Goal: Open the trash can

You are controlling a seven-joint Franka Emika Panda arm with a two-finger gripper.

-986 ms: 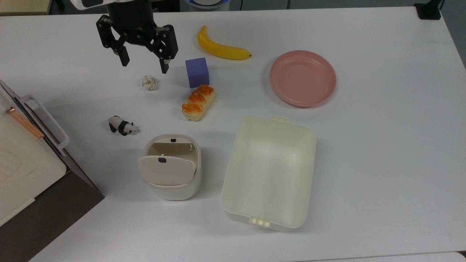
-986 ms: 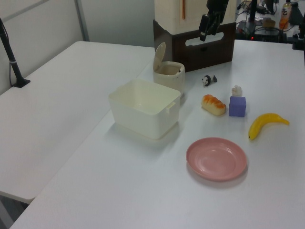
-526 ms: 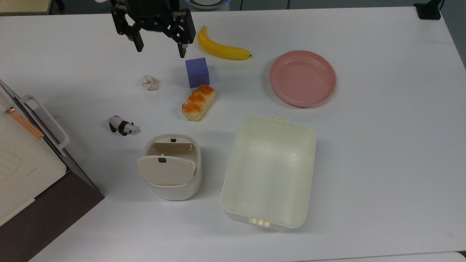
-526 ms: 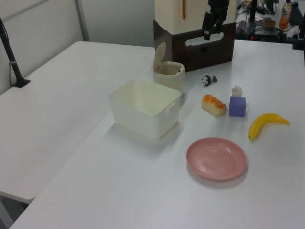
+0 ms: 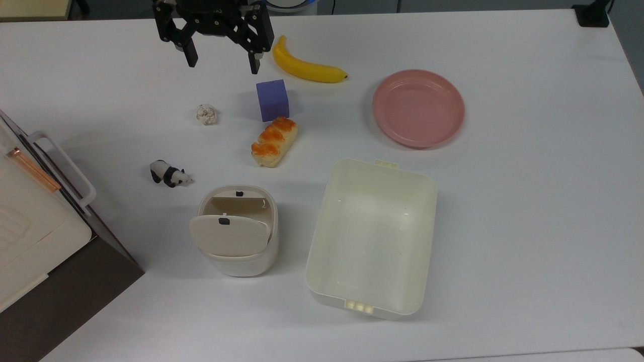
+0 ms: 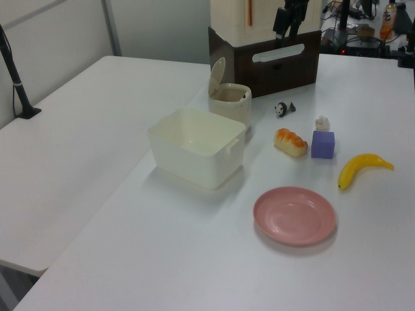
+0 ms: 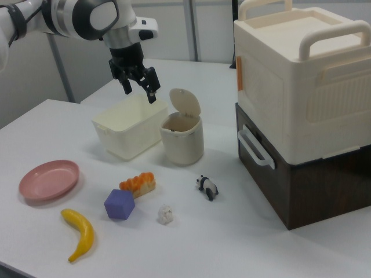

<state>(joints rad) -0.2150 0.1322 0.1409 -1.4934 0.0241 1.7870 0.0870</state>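
No readable writing or labels anywhere that I can spot. The trash can sits near the middle of the table, lid flipped up, and what shows of its inside looks empty. Just on the top view's right of it is the big tub, also empty, and the pink plate has nothing on it either. The gripper hangs in the air with its fingers spread apart and nothing between them, near the banana and purple block. There's loads of bare table on the top view's right side.
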